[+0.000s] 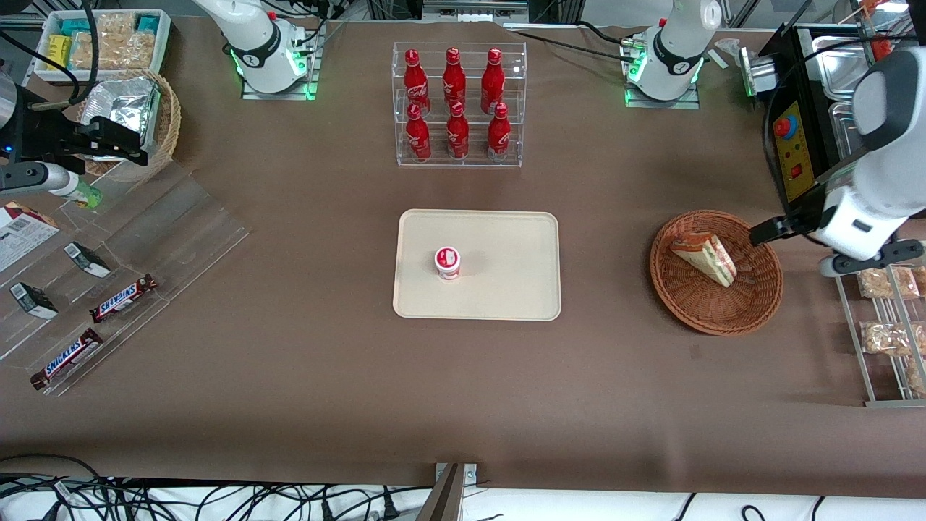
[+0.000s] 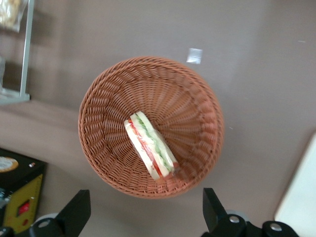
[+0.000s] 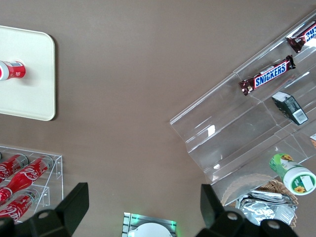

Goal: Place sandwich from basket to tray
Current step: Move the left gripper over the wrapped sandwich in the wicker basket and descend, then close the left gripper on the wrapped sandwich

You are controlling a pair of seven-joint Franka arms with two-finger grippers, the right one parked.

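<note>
Here the clear-wrapped triangular white-bread sandwich (image 2: 150, 146) lies in the round reddish-brown wicker basket (image 2: 103, 103). The left gripper (image 2: 145, 210) hovers above it, fingers (image 2: 76, 210) spread apart. The flat beige rectangular tray (image 1: 506, 289) carries a small red-and-white cup (image 1: 448, 262).

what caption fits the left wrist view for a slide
Open gripper hovering above the sandwich lying in the wicker basket.

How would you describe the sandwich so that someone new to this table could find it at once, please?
Start from the beige tray in the middle of the table and look toward the working arm's end, where a round reddish-brown basket sits. The sandwich lies inside it, with the open end effector hovering above. It is the only triangular white-bread wedge with green and red layers; the nearby packets are crumbly tan.
</note>
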